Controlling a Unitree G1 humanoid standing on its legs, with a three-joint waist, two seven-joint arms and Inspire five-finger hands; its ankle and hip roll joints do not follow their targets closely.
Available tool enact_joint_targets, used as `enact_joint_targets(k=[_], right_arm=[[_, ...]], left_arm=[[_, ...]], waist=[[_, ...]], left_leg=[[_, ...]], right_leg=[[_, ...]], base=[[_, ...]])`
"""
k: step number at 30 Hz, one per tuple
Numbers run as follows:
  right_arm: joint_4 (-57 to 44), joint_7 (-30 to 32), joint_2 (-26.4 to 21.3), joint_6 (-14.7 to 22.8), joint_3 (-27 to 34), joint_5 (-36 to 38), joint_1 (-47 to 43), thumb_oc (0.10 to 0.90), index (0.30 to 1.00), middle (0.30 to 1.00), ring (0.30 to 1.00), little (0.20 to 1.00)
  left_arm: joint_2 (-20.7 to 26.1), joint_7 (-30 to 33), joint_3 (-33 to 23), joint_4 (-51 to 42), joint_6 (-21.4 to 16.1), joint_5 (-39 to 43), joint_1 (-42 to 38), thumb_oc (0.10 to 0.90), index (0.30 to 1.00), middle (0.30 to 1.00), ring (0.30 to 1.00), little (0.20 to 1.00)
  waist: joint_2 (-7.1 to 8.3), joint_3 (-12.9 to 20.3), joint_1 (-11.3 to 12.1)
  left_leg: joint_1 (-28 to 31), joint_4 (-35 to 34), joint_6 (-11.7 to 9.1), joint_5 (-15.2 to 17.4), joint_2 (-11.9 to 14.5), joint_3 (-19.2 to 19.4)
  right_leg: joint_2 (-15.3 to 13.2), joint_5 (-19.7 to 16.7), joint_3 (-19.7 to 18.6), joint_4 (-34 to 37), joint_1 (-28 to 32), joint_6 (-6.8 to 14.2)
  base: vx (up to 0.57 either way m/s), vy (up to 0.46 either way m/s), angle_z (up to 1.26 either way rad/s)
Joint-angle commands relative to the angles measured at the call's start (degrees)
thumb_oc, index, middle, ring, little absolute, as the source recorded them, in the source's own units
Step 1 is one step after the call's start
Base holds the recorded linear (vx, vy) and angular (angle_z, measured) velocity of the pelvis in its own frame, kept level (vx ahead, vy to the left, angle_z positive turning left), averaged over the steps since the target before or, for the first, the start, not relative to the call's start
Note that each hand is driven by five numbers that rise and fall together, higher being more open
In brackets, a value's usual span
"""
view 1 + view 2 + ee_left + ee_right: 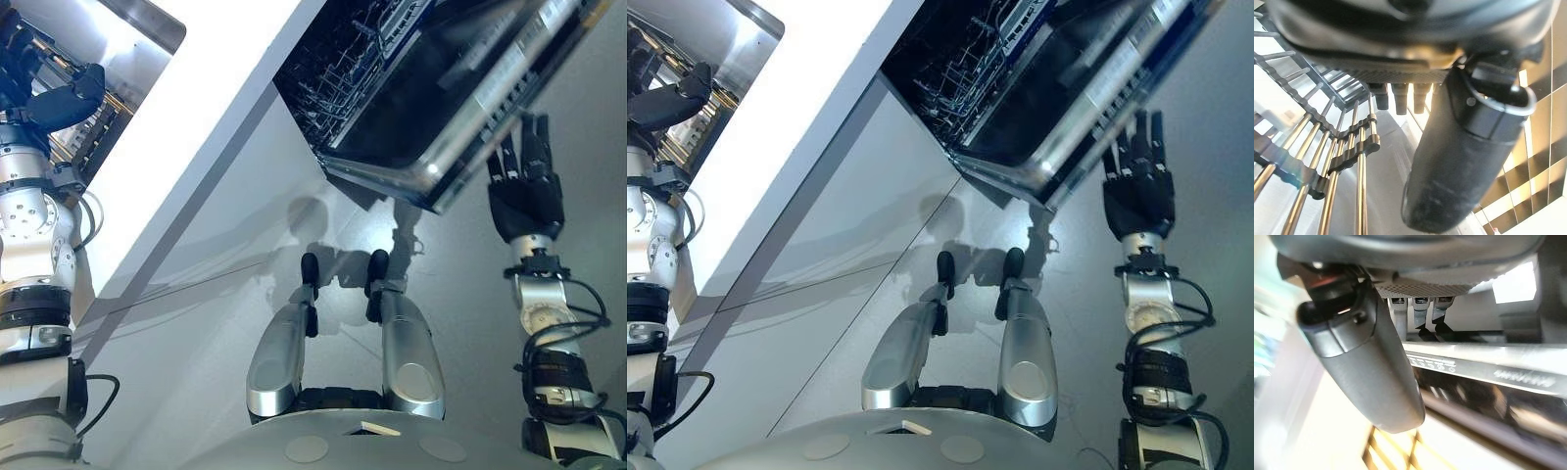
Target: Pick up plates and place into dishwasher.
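Dishwasher open at top centre of the head views: dark cavity, wire racks of thin metal tines inside, glossy dark door dropped open with a bright steel rim along its outer edge. No plates made out among the tines from here; racks too dark and dense to tell.

Right hand up at the door's outer edge, dark matte fingers straight, tips at or touching the steel rim, holding nothing. Right wrist view: thumb a smooth rounded dark cylinder, fingertips against the door's top strip, a flat silver band with small printed icons.

Left hand raised at far left over a second rack of polished round metal rods joined by dark ribbed crossbars, set in a shiny steel-walled basin. Fingers look relaxed and loosely extended, thumb a thick smooth black stub, nothing in the grip. Plates not visible in either hand or on this rack.

White tabletop running as a flat slab with a crisp straight edge between the steel basin and the dishwasher. Below it smooth pale grey cabinet fronts with thin seam lines. Floor glossy, light, reflective. Open room between door edge and cabinet fronts; right side past the door clear.
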State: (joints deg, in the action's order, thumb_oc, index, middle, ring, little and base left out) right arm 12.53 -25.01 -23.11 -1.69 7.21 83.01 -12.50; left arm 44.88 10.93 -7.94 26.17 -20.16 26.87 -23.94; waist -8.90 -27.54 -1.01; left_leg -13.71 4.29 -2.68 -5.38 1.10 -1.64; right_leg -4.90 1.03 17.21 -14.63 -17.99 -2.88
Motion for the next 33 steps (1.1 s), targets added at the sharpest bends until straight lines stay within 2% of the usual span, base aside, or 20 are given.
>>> enact_joint_targets(k=[1, 7, 11, 16, 21, 24, 26, 28, 31, 33], right_arm=[[-18.60, -10.05, 9.79, -16.48, -23.66, -7.83, -19.53, 0.800, 0.900, 0.900, 0.900, 0.900], [-22.50, -4.39, 11.54, -14.96, -27.68, -9.25, -20.38, 0.800, 0.900, 0.900, 0.900, 0.900], [-21.13, -1.53, 12.06, -13.45, -28.38, -10.21, -19.05, 0.800, 0.900, 0.900, 0.900, 0.900], [-17.11, 1.96, 12.66, -9.87, -26.39, -12.82, -16.01, 0.800, 0.900, 0.900, 0.900, 0.900], [-12.47, 2.84, 11.77, -5.28, -22.20, -21.14, -10.34, 0.800, 0.900, 0.900, 0.900, 0.900], [-8.62, 1.28, 9.19, -0.35, -18.77, -32.07, -4.51, 0.800, 0.900, 0.900, 0.900, 0.900], [-6.27, 1.44, 7.24, 4.75, -16.72, -39.48, -0.09, 0.800, 0.900, 0.900, 0.900, 0.900], [-3.76, 3.75, 5.40, 12.41, -14.92, -47.74, 4.28, 0.800, 0.900, 0.900, 0.900, 0.900], [-0.93, 9.00, 4.67, 20.73, -12.78, -59.26, 9.51, 0.800, 0.900, 0.900, 0.900, 0.900], [0.73, 11.29, 5.00, 22.90, -11.36, -64.61, 11.94, 0.800, 0.900, 0.900, 0.900, 0.900]], left_arm=[[-3.23, -1.36, 5.20, -5.72, -6.70, -1.12, -3.91, 0.800, 0.900, 0.900, 0.900, 0.900], [-3.73, -2.56, 5.45, -5.13, -6.48, 0.01, -2.81, 0.800, 0.900, 0.900, 0.900, 0.900], [-3.93, -3.40, 5.34, -5.21, -6.45, 0.35, -1.38, 0.800, 0.900, 0.900, 0.900, 0.900], [-4.83, -3.50, 4.24, -6.94, -5.82, 0.06, 1.22, 0.800, 0.900, 0.900, 0.900, 0.900], [-6.21, -3.77, 2.35, -9.08, -5.88, 0.08, 4.83, 0.800, 0.900, 0.900, 0.900, 0.900], [-8.25, -3.84, 0.77, -10.98, -6.78, -0.73, 8.88, 0.800, 0.900, 0.900, 0.900, 0.900], [-9.96, -3.77, -0.18, -12.74, -7.38, -1.37, 11.84, 0.800, 0.900, 0.900, 0.900, 0.900], [-12.22, -3.66, -0.93, -14.17, -8.38, -2.35, 14.75, 0.800, 0.900, 0.900, 0.900, 0.900], [-15.08, -3.80, -2.33, -15.75, -8.97, -3.56, 18.26, 0.800, 0.900, 0.900, 0.900, 0.900], [-16.46, -3.83, -3.16, -16.17, -8.95, -3.83, 19.48, 0.800, 0.900, 0.900, 0.900, 0.900]], waist=[[3.76, 3.79, 5.91], [4.30, 5.68, 6.96], [5.03, 6.81, 7.27], [5.86, 8.29, 7.46], [6.40, 9.60, 7.17], [6.73, 10.95, 6.44], [6.92, 11.78, 5.85], [7.00, 12.67, 5.18], [7.02, 13.99, 4.01], [7.10, 14.71, 3.21]], left_leg=[[0.52, 4.18, 4.87, 7.25, -5.34, 1.08], [1.97, 4.31, 5.51, 7.60, -5.96, 1.19], [3.51, 3.79, 5.82, 7.97, -6.24, 1.41], [5.11, 3.11, 6.39, 8.63, -6.50, 2.05], [6.45, 2.48, 6.82, 9.32, -6.56, 2.96], [7.85, 1.15, 6.88, 9.51, -6.40, 3.68], [8.90, 0.05, 6.82, 9.55, -6.23, 4.12], [9.90, -1.04, 6.80, 9.58, -6.02, 4.54], [11.39, -2.06, 6.72, 9.79, -5.58, 5.20], [12.24, -2.38, 6.64, 9.99, -5.37, 5.47]], right_leg=[[-0.13, 6.81, -5.02, -3.15, 2.14, 3.74], [-0.29, 5.08, -4.99, -0.47, 4.25, 4.18], [-0.35, 3.93, -5.23, 1.83, 6.11, 4.87], [-0.55, 2.88, -5.77, 3.56, 7.46, 5.91], [-0.84, 2.79, -6.04, 4.04, 8.34, 6.77], [-0.79, 2.90, -6.34, 4.57, 9.14, 7.43], [-0.66, 2.93, -6.50, 5.29, 9.84, 7.78], [-0.41, 2.97, -6.73, 5.98, 10.48, 7.99], [0.08, 3.31, -7.08, 6.55, 11.63, 8.05], [0.41, 3.61, -7.34, 6.79, 12.41, 8.01]], base=[[0.11, 0.132, 0.07], [0.08, 0.091, 0.24], [0.09, 0.063, 0.21], [0.07, 0.054, 0.07], [0.03, 0.031, 0.01], [0.03, 0.031, 0.11], [0.00, 0.014, 0.19], [-0.02, 0.004, 0.10], [0.00, 0.000, 0.00], [-0.01, -0.023, -0.07]])
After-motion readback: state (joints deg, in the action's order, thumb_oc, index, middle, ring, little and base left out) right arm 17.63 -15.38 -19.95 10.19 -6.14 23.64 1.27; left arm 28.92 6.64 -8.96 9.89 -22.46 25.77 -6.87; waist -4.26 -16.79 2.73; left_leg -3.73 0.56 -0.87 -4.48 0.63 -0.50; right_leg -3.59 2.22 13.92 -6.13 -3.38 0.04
